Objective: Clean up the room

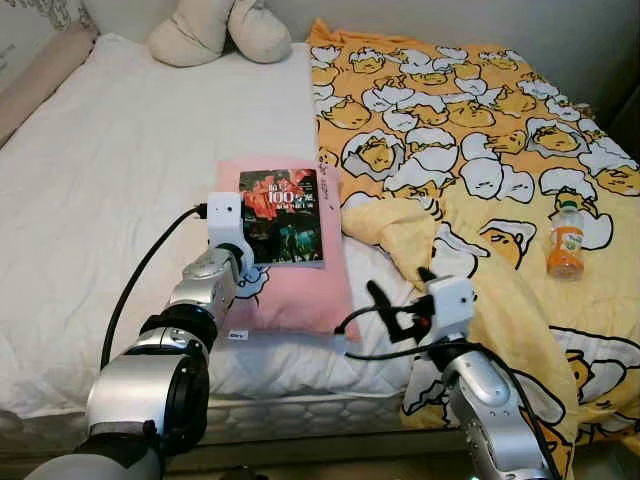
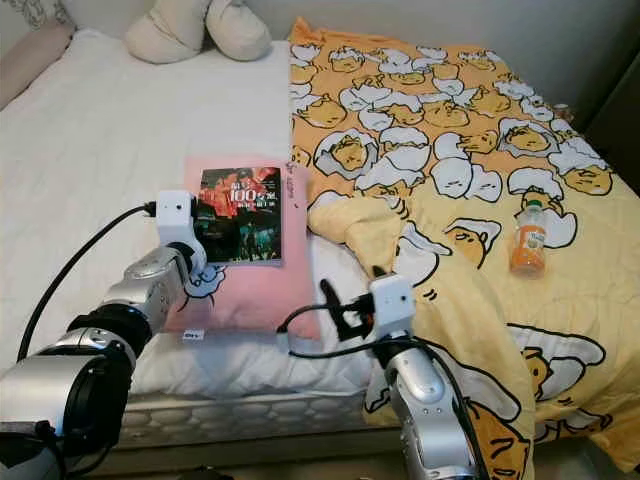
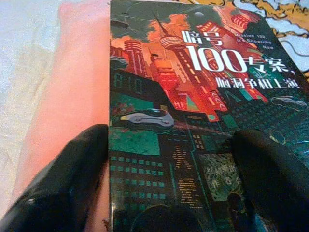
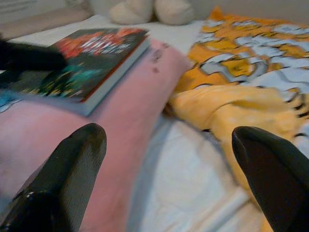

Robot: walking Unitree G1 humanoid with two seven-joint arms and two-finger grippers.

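Observation:
A dark book [image 1: 282,216] with a red and green city cover lies on a pink pillow [image 1: 300,295] at the near edge of the bed. My left gripper [image 3: 169,183] is open at the book's near end. One finger [image 3: 67,179] rests on the pillow beside the book, the other [image 3: 270,174] over the cover. My right gripper [image 1: 400,288] is open and holds nothing. It hovers low by the pillow's right edge, over the white sheet [image 4: 193,183]. An orange drink bottle [image 1: 566,240] lies on the yellow blanket [image 1: 470,130] at the right.
The yellow egg-print blanket covers the bed's right half and is bunched up [image 1: 420,225] near the pillow. A beige plush cushion [image 1: 220,30] sits at the head of the bed. A pink bolster [image 1: 40,70] lies along the far left. The bed's front edge [image 1: 300,410] is close below.

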